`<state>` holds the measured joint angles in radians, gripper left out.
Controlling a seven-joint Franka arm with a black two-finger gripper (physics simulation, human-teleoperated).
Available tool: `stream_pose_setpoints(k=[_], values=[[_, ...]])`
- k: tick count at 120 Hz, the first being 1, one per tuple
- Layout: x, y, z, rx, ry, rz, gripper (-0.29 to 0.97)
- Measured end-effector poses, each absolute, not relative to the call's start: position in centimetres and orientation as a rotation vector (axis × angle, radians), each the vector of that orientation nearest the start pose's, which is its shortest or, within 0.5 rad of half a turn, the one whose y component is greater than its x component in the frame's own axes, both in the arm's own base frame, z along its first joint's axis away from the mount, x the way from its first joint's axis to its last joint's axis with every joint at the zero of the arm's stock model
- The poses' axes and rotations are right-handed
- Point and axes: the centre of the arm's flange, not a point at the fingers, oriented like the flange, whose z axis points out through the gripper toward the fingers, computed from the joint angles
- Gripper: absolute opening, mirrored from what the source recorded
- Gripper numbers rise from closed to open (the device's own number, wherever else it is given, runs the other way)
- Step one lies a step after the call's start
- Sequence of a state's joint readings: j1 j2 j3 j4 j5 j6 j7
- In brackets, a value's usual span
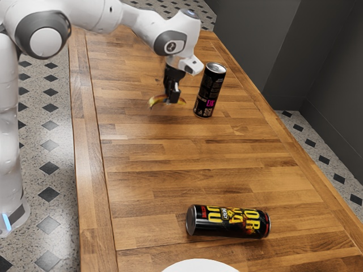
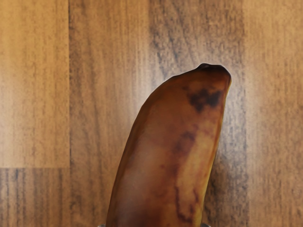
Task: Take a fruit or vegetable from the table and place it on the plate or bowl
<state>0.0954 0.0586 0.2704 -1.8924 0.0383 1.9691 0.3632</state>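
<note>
One banana [image 1: 161,102] is held just above the far end of the bench [image 1: 170,164], just beside an upright black can [image 1: 209,90]. The gripper [image 1: 173,95] is down at the banana's middle, and the wrist view puts the brown-spotted fruit right under the hand — and it has closed on the fruit. By my reading the task is at its lift-and-carry step. The white plate [image 1: 198,265] sits well apart at the near edge, with a second can [image 1: 228,221] lying on its side in between. Left to do — carry past that can, set down on the plate.
</note>
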Motion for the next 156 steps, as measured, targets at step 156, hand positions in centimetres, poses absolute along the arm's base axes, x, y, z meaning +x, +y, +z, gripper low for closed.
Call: stream_pose_setpoints(k=[156], values=[[53.6,-26.9,56.3,-2.849,1.302,-0.089,0.18]])
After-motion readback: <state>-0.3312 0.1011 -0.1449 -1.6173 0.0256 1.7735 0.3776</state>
